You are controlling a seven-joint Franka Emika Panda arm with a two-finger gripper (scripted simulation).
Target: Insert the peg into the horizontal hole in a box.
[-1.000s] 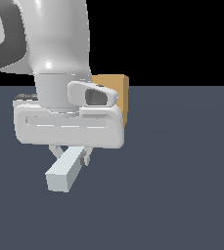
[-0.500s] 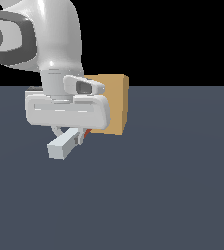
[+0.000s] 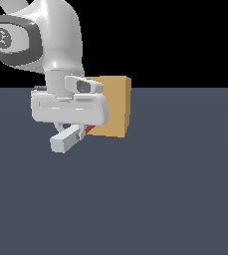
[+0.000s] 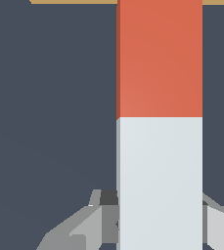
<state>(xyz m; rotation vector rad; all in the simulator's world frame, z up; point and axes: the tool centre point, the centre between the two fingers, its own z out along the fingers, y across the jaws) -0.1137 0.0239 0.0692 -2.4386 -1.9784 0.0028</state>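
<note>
My gripper (image 3: 68, 128) is shut on the peg (image 3: 68, 138), holding it off the floor by its grey-white half. The grey-white end sticks out toward the camera; a small bit of the orange-red half (image 3: 89, 129) shows behind it, right at the tan box (image 3: 113, 106). In the wrist view the peg (image 4: 160, 122) runs lengthwise between my fingers (image 4: 96, 222), orange-red half (image 4: 160, 58) ahead, reaching the tan box edge (image 4: 74, 2). The hole is hidden behind my hand and the peg.
The dark grey floor (image 3: 175, 189) spreads around the box. The white arm and hand body (image 3: 68, 107) cover the box's side toward the exterior view's left.
My gripper has carried the peg up and away toward the box. The orange-red end now sits at the box face.
</note>
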